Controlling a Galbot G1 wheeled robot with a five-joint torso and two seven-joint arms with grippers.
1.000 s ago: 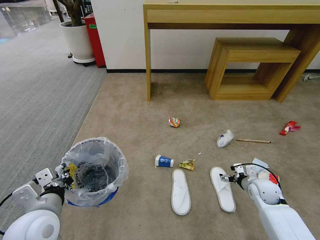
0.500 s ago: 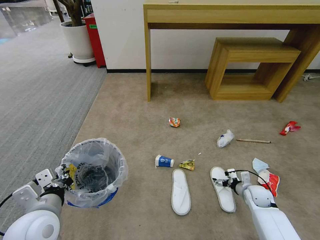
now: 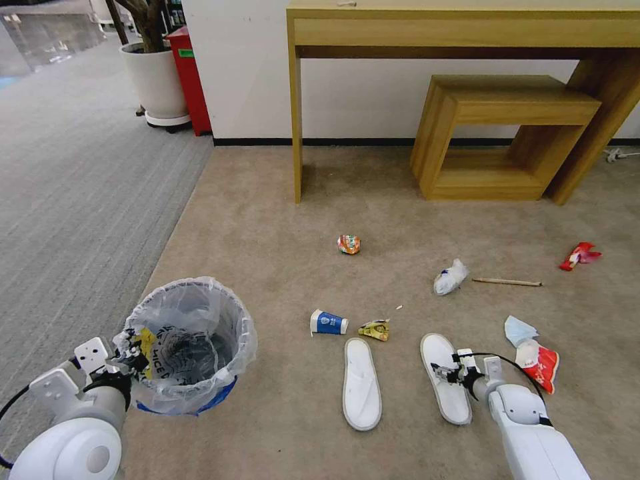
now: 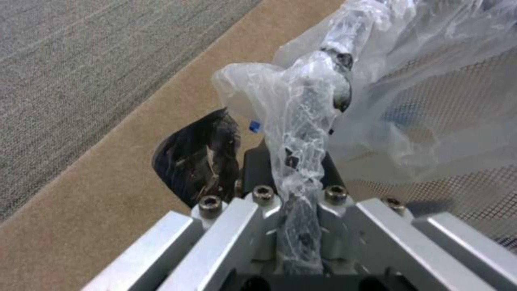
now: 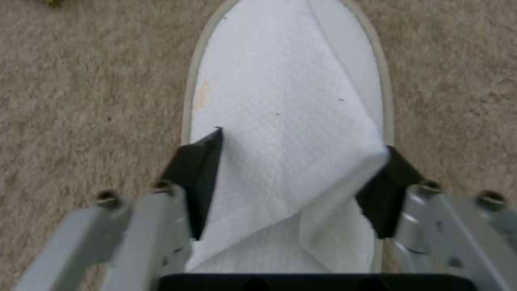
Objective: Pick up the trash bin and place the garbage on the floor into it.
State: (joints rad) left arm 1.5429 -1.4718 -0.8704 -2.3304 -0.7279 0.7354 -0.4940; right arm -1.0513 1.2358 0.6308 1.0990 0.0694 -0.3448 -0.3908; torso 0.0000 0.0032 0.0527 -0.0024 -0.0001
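Down low on the robot's right, the right gripper (image 3: 445,371) sits over the right slipper (image 3: 445,377), its black fingers (image 5: 196,178) spread wide and straddling the white upper flap; whether the pads actually press the fabric is hard to tell from the wrist view. Just to this gripper's left lies the left slipper (image 3: 361,383), flat on the beige carpet (image 3: 280,220). Beyond it, near the slippers' toes, rest a blue paper cup (image 3: 327,323) on its side and a yellow wrapper (image 3: 375,329). To the gripper's right are a red carton (image 3: 540,365) and a pale mask (image 3: 519,329), touching each other. Farther ahead lie a white tissue (image 3: 450,277), a wooden stick (image 3: 507,282), a crumpled orange wrapper (image 3: 349,244) and a red wrapper (image 3: 579,255).

The left gripper (image 3: 130,360) is clamped on the rim of the trash bin (image 3: 189,347), pinching its crinkled clear liner (image 4: 301,121) between the fingers.
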